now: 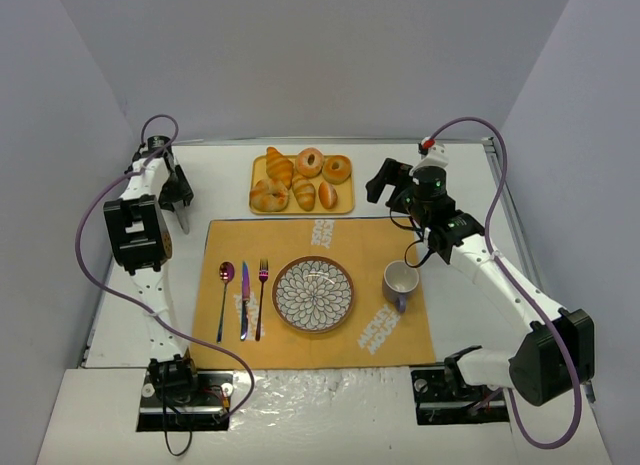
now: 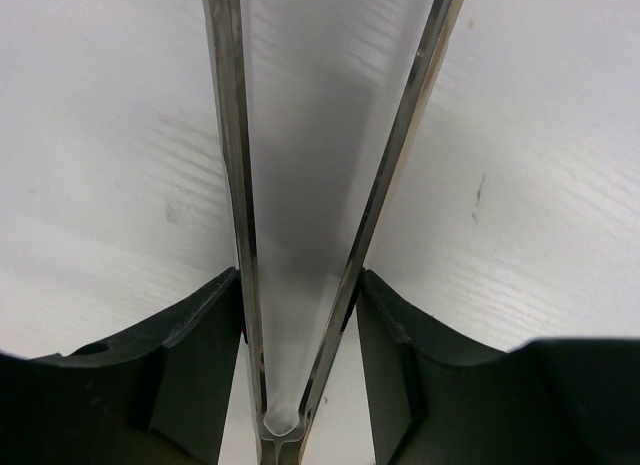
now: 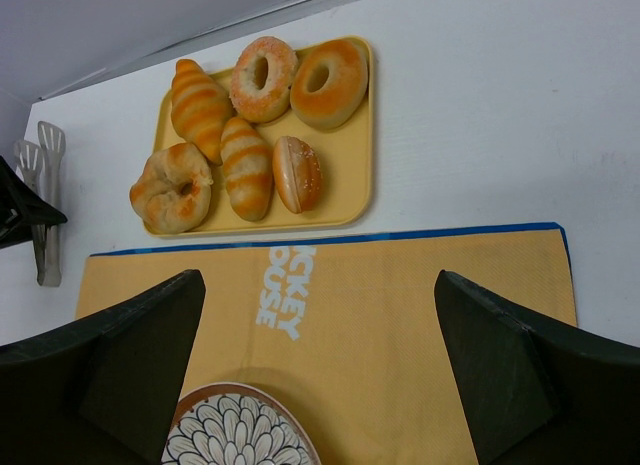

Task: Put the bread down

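Left arm runs up the left side of the tabletop [image 1: 215, 180] from its near-left base, with the elbow bent about midway. Its wrist is tipped down at the far left, just off the far-left corner of the orange placemat [image 1: 350, 247]. The left hand [image 1: 180, 209] is narrowed onto a pair of metal tongs [image 2: 236, 185]. In the left wrist view both dark fingers [image 2: 200, 355] press the outer sides of the tongs' two arms, which spread apart away from the camera over the bare white surface. The tongs' tips point to the far side, near the tabletop; contact can't be told. Right arm goes from its near-right base to an elbow low on the right, and the forearm stretches diagonally far-left. The right hand [image 1: 392, 191] hangs over the tabletop right of the yellow tray [image 1: 346, 197], aimed toward it. Its jaws stand wide with nothing between them, and the right wrist view looks through that gap at the placemat and tray. The bread [image 1: 268, 195] sits in the tray's near-left corner, knobbly with a dimpled centre. It is touching a striped roll [image 1: 304, 193] on its right, and the croissant [image 1: 279, 166] is just beyond it. Two ring donuts [image 1: 309, 162] lie on the tray's far right. On the placemat there is a patterned plate [image 1: 313, 294] in the centre, with spoon [image 1: 226, 277], knife [image 1: 244, 290] and fork [image 1: 263, 277] to its left and a mug [image 1: 400, 282] to its right. Both hands are well apart from the bread.
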